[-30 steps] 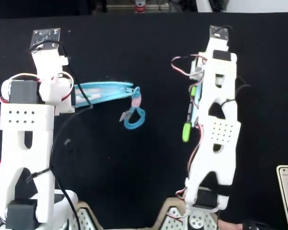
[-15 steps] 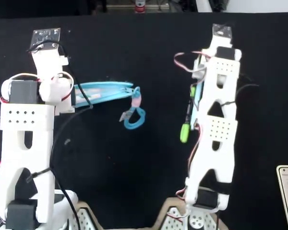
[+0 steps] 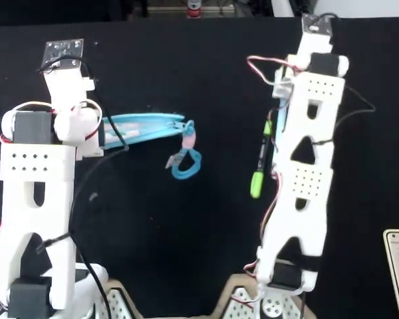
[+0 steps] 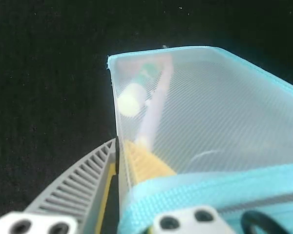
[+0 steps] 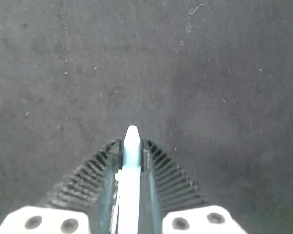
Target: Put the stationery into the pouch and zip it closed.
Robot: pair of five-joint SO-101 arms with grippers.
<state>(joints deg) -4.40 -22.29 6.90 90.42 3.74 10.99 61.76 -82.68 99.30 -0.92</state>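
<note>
Overhead, a flat teal-edged pouch point(image 3: 143, 126) is jutting from under the left arm point(image 3: 36, 166), a green-capped marker point(image 3: 259, 163) showing beside the right arm point(image 3: 306, 179). Left wrist: the left gripper point(image 4: 118, 156) is clamping the translucent ribbed pouch's edge, blurry shapes inside. Right wrist: the right gripper point(image 5: 132, 144) is squeezing a slim white-tipped stick point(image 5: 129, 190), its rear cut off.

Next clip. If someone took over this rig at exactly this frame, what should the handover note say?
Left gripper: jaws shut on the pouch, held at the table's left side.
Right gripper: jaws shut on a slim white item, far right, well apart from the pouch.
Green marker: beside the right arm, outside the pouch.
Done: some pieces show through the pouch wall.
Left: put in the white item and the marker, then close the zip; I cannot tell how far it is open.
</note>
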